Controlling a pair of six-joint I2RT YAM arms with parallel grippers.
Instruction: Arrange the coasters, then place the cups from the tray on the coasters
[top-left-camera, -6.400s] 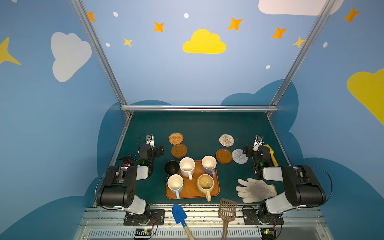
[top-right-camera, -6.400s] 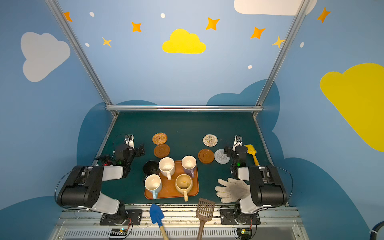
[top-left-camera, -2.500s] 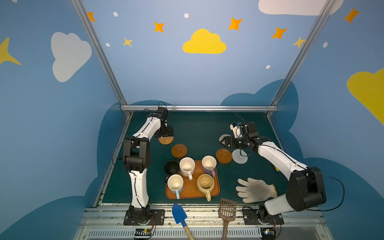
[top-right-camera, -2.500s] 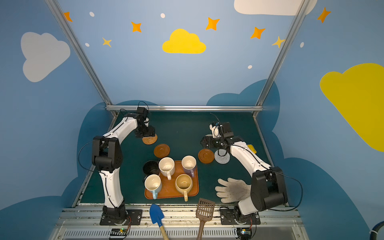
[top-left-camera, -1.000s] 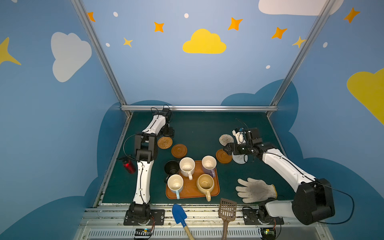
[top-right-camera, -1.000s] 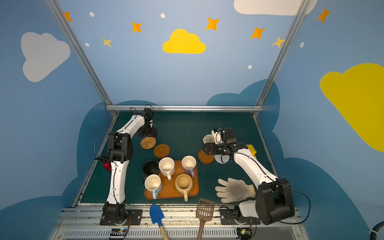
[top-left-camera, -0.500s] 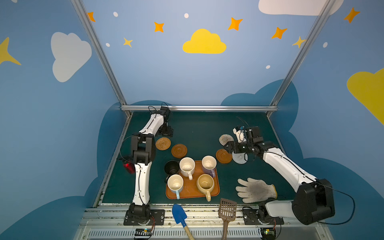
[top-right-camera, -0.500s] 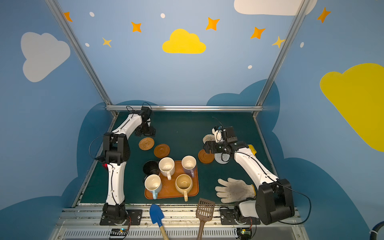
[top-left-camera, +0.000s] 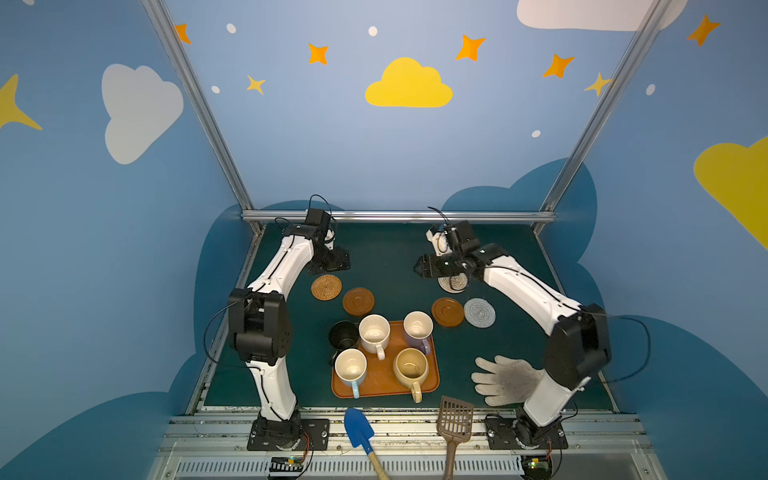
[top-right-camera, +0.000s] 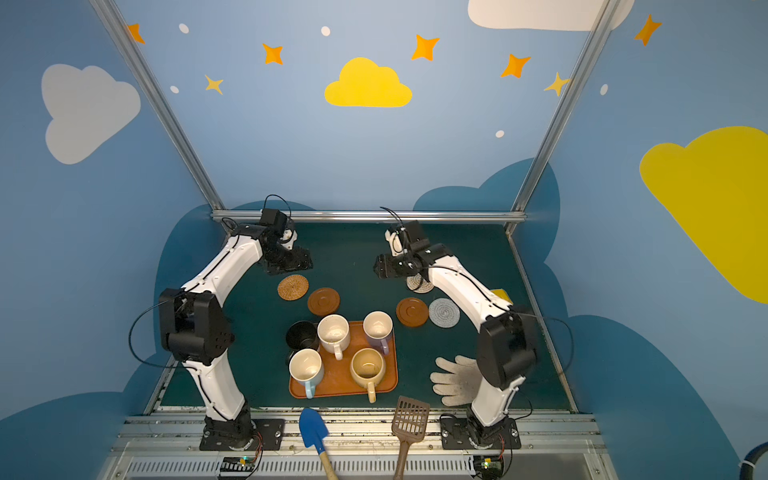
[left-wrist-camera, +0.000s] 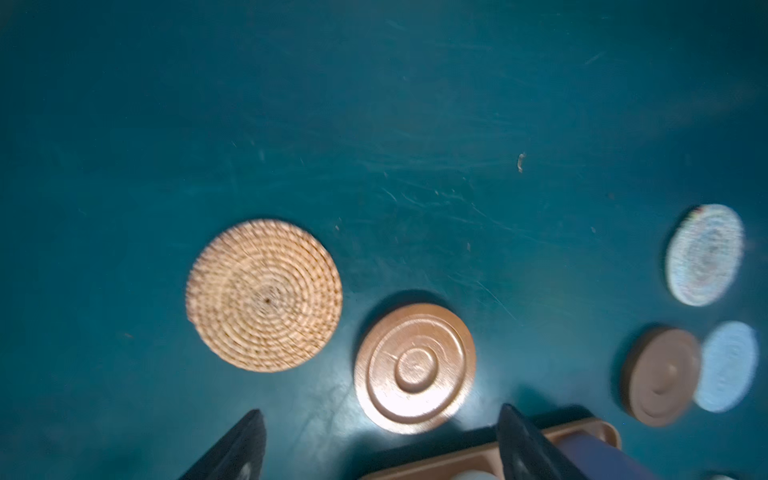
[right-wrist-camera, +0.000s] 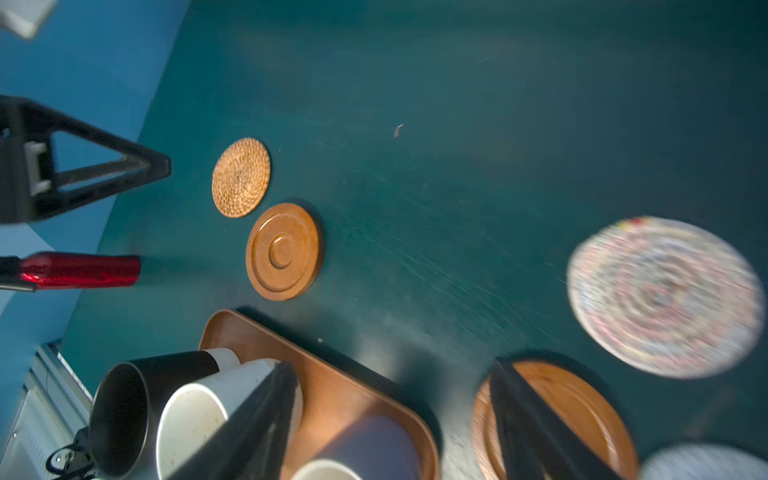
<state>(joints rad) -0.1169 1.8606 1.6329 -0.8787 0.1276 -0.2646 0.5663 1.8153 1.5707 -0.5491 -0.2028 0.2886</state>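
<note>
Blue walls painted with clouds and stars enclose a dark green surface (top-left-camera: 386, 257). Near its front sits the tray (top-left-camera: 384, 380), the landmark for everything else. On it stand the speckled white mug (top-left-camera: 374, 333), the lavender mug (top-left-camera: 417, 328), the light blue mug (top-left-camera: 351, 369) and the tan mug (top-left-camera: 411, 366); the black mug (top-left-camera: 343, 336) stands just inside the tray's left edge, touching the white one. Behind the tray to the left lie the woven coaster (top-left-camera: 326, 286) and a brown wooden coaster (top-left-camera: 358, 301); behind it to the right lie a second wooden coaster (top-left-camera: 447, 311) touching the grey rope coaster (top-left-camera: 479, 312). The cream rope coaster (top-left-camera: 454, 283) lies farther back, partly hidden under the right arm. The left gripper (left-wrist-camera: 380, 446) hangs spread and empty above the surface. The right gripper (right-wrist-camera: 395, 419) also holds nothing, its jaws apart; both wrist views are blurred.
</note>
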